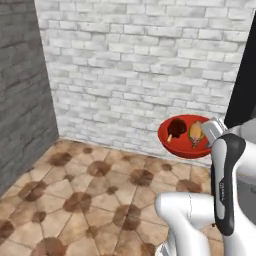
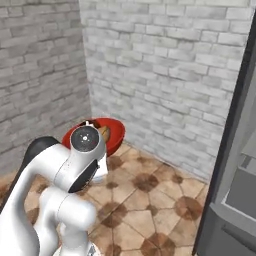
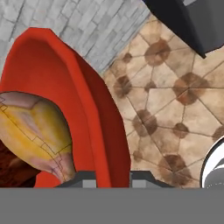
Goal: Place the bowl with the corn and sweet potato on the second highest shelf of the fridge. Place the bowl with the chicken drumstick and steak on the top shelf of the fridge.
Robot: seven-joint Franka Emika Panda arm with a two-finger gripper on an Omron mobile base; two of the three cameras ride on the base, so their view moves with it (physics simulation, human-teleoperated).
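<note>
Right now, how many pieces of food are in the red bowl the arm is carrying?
2. The dark steak lies in the bowl's left half in the left base view, and the golden chicken drumstick lies to its right, beside the gripper. The rim may hide more.

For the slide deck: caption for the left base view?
Gripper carries red bowl with drumstick and steak above tiled floor.
</note>
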